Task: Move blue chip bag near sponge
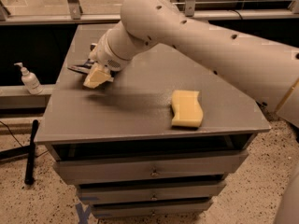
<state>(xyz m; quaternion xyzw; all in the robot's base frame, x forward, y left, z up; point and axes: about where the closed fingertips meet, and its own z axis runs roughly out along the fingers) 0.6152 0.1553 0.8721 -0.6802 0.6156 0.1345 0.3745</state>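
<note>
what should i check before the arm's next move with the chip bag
1. Gripper is at the chip bag, at the left edge of the table: ok.
2. Bag is held by the gripper: cannot tell; the gripper covers most of it.
3. Sponge is in plain sight, lying flat near the front right of the table: ok.
4. Bag is near the sponge: not ok; they sit far apart across the top.
5. Nothing stands on the table between bag and sponge: ok.
6. Soap bottle is out of the way: ok; it stands on a ledge off the table to the left.
</note>
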